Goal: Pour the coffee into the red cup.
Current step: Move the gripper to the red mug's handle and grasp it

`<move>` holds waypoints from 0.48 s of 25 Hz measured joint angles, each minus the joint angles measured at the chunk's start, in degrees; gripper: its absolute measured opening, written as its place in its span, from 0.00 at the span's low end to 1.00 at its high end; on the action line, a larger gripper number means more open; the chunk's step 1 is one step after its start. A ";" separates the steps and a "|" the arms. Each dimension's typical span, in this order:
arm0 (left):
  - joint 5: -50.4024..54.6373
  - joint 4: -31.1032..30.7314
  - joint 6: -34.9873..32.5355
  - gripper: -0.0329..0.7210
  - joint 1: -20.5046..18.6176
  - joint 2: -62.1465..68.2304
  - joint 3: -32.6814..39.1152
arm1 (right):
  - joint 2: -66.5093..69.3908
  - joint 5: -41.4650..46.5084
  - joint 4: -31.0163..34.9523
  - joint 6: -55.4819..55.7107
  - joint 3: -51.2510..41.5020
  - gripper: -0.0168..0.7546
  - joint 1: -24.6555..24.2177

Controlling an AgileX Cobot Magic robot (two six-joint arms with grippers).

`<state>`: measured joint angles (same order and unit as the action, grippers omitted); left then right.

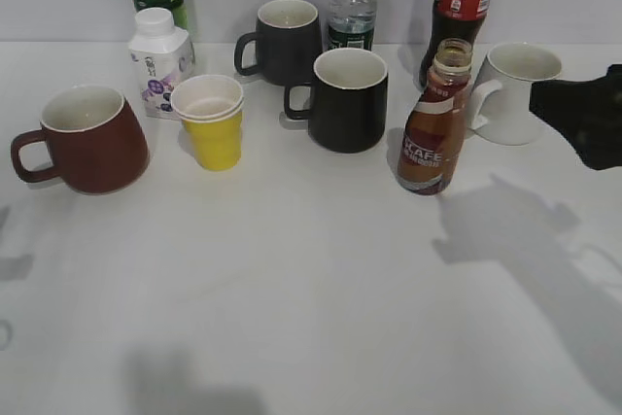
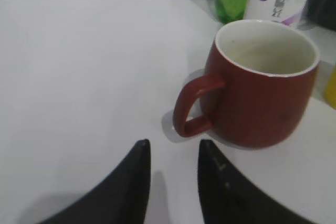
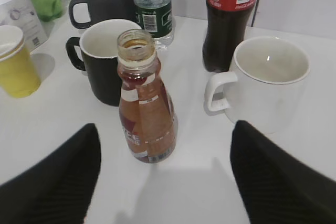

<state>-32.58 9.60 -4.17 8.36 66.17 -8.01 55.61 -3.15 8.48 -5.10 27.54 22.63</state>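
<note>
We see the coffee [image 1: 434,119] standing upright and uncapped on the right half of the tabletop [image 1: 311,289], just in front of a white mug [image 1: 513,92] and a cola bottle [image 1: 464,7], with a black mug [image 1: 347,99] close on its left. The red cup [image 1: 86,138] sits well apart at the far left, empty as far as we can tell, handle turned outward.

Our right claw [image 3: 163,177] has its jaws spread wide short of the coffee, touching nothing. Our left claw [image 2: 173,177] points at the red cup's handle with only a narrow gap between its jaws, gripping nothing.

The bottle is open, narrow-based and hemmed in, so we judge that an off-centre closing could tip it and spill, or knock the white mug. Carrying it across the row risks clipping the black mug or the yellow cup [image 1: 211,121]. A quick tilt could overshoot the cup's rim.

Legible writing is scarce: "CAFE" on the coffee label, a barcode on the cola's red label; the print on the white carton [image 1: 160,60] is probably too small to read.
</note>
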 joint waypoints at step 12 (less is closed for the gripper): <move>-33.99 -7.32 4.99 0.39 0.23 26.14 -0.05 | 0.63 -2.46 -0.06 0.00 -0.04 0.70 0.00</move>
<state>-66.57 2.28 0.82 8.59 92.31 -8.06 56.23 -5.61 8.42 -5.10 27.49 22.63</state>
